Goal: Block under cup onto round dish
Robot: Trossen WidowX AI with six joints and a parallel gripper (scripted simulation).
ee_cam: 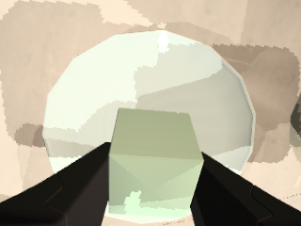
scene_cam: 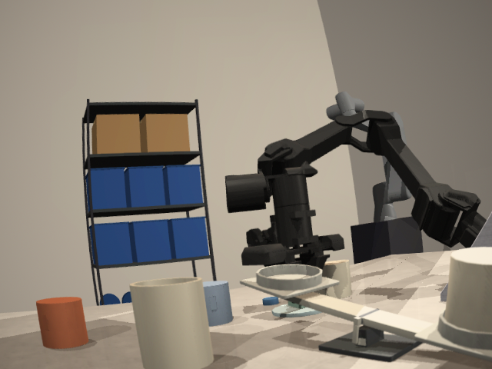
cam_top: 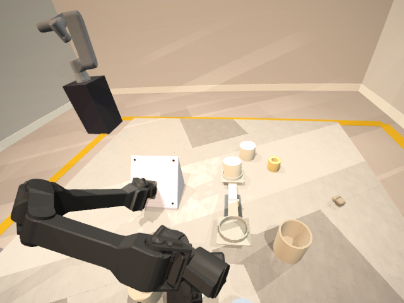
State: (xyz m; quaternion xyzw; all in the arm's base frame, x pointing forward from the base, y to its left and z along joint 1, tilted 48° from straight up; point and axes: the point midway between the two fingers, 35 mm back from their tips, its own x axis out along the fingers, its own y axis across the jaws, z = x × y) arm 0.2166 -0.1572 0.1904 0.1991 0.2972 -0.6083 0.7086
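Observation:
My gripper (ee_cam: 150, 154) is shut on the pale green block (ee_cam: 157, 162), held low over the round dish (ee_cam: 89, 80) (scene_cam: 284, 311). The block is near the dish's edge in the wrist view; whether it touches the dish is unclear. In the exterior view the balance's raised pan hides the fingertips. The balance (cam_top: 232, 208) (scene_cam: 341, 308) has an empty near pan. One cream cup (cam_top: 232, 168) (scene_cam: 473, 295) stands on its lower far end. Another cream cup (cam_top: 140, 295) (scene_cam: 340, 280) stands off the balance beside the dish, partly hidden by the arm.
A tall open cup (cam_top: 290, 247) (scene_cam: 172, 325) stands right of the balance. A blue cup (scene_cam: 217, 304), an orange cup (scene_cam: 62, 322) and a blue disc (scene_cam: 270, 300) are around. A white sloped box (cam_top: 156, 176), a cylinder (cam_top: 247, 151) and a yellow ring (cam_top: 273, 165) stand farther back.

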